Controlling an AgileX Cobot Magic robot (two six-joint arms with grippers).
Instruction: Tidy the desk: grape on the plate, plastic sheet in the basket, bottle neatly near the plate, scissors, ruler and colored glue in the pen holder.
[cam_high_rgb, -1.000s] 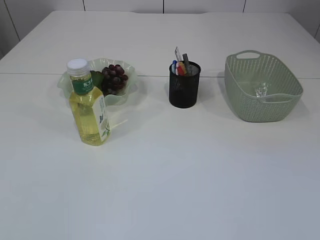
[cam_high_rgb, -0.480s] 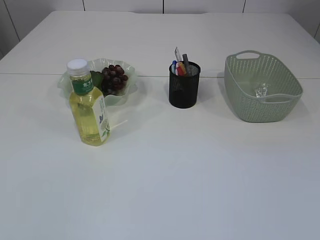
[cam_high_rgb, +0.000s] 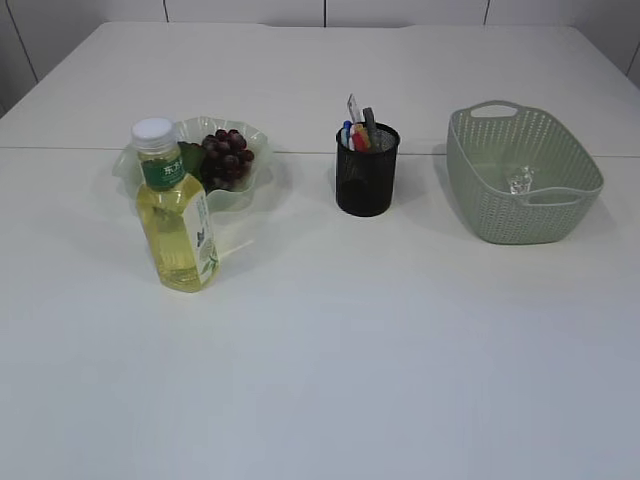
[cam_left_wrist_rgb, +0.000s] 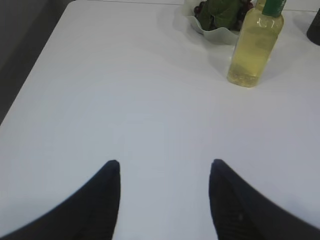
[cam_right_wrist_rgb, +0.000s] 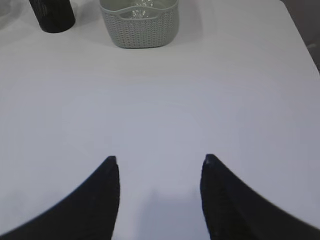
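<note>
- Comparing this moment with the view one second ago, almost nothing is changing: every item is staying where it was, and only the framing is shifting very slightly.
- This is suggesting to me that the tidying is finished, or nearly so (I am judging, not seeing it).
- The grape (cam_high_rgb: 228, 157) is lying on the plate (cam_high_rgb: 255, 190), a dark purple bunch with a green leaf beside it.
- The bottle (cam_high_rgb: 175, 210) is standing upright just in front of the plate, with pale yellow liquid, a green label and a white cap.
- The pen holder (cam_high_rgb: 366, 172) is carrying several colourful items; which one is the scissors, ruler or glue I cannot tell.
- The basket (cam_high_rgb: 490, 215) is holding something clear and crumpled, probably the plastic sheet (cam_high_rgb: 519, 181).
- The left gripper (cam_left_wrist_rgb: 164, 167) is hovering over bare surface (cam_high_rgb: 400, 350), spread and holding nothing.
- The right gripper (cam_right_wrist_rgb: 157, 162) is doing the same, spread and empty, well apart from the basket.
</note>
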